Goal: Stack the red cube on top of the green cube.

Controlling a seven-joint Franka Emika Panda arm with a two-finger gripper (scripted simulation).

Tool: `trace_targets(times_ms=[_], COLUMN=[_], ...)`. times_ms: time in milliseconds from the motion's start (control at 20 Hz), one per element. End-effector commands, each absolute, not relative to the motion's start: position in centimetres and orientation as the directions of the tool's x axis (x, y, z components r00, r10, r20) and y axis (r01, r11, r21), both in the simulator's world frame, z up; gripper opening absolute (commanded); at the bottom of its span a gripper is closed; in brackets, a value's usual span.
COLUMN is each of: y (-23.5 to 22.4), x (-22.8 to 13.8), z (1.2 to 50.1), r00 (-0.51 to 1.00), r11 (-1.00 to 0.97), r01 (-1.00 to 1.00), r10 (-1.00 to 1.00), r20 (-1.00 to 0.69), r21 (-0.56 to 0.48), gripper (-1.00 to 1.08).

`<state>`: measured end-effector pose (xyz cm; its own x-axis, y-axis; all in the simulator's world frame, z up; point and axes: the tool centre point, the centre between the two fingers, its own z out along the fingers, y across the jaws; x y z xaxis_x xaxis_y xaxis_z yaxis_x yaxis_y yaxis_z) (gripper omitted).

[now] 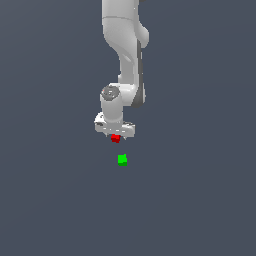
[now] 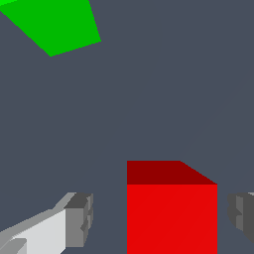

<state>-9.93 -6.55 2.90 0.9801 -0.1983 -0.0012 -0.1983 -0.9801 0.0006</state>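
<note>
The red cube [image 1: 115, 138] rests on the dark grey floor, right beneath my white gripper [image 1: 115, 134]. In the wrist view the red cube [image 2: 171, 213] lies between the two grey fingertips [image 2: 79, 218], with a small gap on each side, so the gripper [image 2: 159, 218] is open around it and not touching it. The green cube [image 1: 122, 159] sits on the floor a short way nearer the camera than the red one and slightly toward the exterior view's right. In the wrist view the green cube [image 2: 54, 25] shows only partly, cut off by the frame edge.
The white arm [image 1: 127, 50] rises behind the gripper toward the top of the exterior view. Plain dark grey floor [image 1: 200, 200] surrounds both cubes.
</note>
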Motion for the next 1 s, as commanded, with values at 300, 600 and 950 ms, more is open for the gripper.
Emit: trace_targets(times_ms=[300,600,950], y=[-6.56,-6.56,-6.5], x=[-9.89,-9.89,-9.89], z=[1.98,1.98,2.68], r00=[0.98,0.98,0.98], r11=[-0.98,-0.98,-0.98], r01=[-0.199,-0.199,-0.198], r10=[-0.199,-0.199,-0.198], r20=[0.0,0.0,0.0], r21=[0.0,0.0,0.0], gripper=[-1.0,-1.0,-1.0])
